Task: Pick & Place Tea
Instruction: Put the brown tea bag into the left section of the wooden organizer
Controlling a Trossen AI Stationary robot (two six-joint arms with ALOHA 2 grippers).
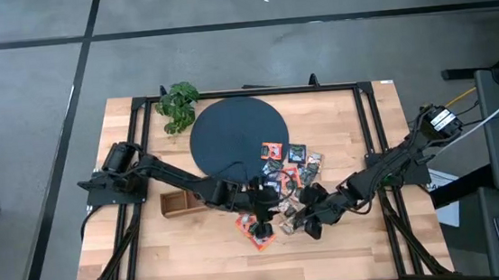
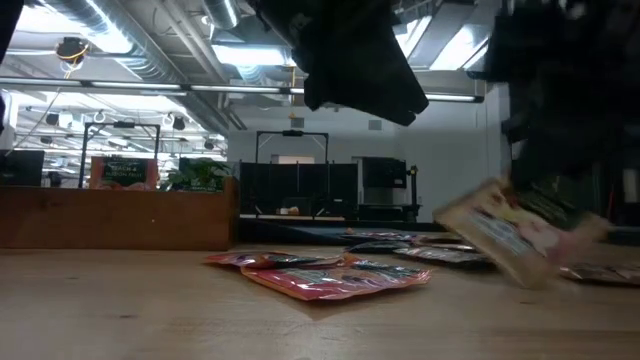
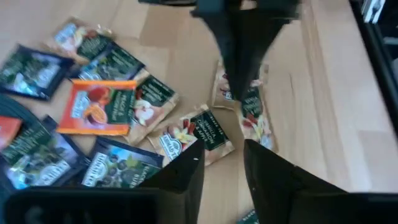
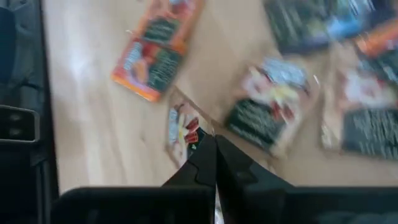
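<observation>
Tea sachets (image 1: pixel 290 164) strewn beside dark disc (image 1: pixel 235 134) — wooden tray (image 1: pixel 176 203) near (plant (image 1: pixel 177 105) behind)

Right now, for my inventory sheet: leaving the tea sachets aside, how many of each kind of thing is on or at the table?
Dark round disc: 1
Leafy green plant: 1
Wooden compartment tray: 1
Robot arms: 2, left arm and right arm
Total: 5
</observation>
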